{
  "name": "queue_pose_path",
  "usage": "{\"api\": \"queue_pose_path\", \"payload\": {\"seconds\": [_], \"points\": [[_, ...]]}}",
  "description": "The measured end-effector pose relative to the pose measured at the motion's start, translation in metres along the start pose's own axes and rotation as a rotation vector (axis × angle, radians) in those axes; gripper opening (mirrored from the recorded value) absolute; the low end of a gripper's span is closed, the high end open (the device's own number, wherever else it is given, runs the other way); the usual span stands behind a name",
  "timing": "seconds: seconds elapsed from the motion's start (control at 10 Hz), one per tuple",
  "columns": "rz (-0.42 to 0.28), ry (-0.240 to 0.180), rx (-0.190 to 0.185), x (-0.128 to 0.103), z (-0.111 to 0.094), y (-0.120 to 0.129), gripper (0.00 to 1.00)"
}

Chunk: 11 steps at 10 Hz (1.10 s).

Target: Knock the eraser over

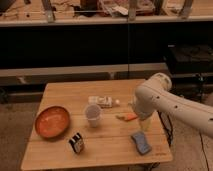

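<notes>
Toward the front-left of the table (65, 92) the eraser (76, 143) stands upright, not knocked yet. It is just right of the orange bowl (52, 121) and in front of the clear cup (93, 114), touching neither. Further back a white packet (102, 101) lies flat. An orange carrot-like piece (127, 117) sits right of the cup, and the flat blue pad (141, 142) is near the front-right edge. My gripper (144, 124) hangs pointing down on the right side, between the orange piece and the blue pad, well apart from the eraser. I cannot tell how far open it is or whether it holds anything.

Risks as I judge them: the way leftward passes near the cup and the orange piece, so a wide or low sweep could tip the cup or drag the piece along. A low push may only slide the eraser upright. Too much force could send it off the near edge or into the bowl.
</notes>
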Motion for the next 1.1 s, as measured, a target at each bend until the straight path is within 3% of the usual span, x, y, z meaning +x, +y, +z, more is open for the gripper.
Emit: {"api": "queue_pose_path", "payload": {"seconds": [1.1], "points": [[-0.077,-0.023,-0.004,-0.025,0.003,-0.001,0.8]]}}
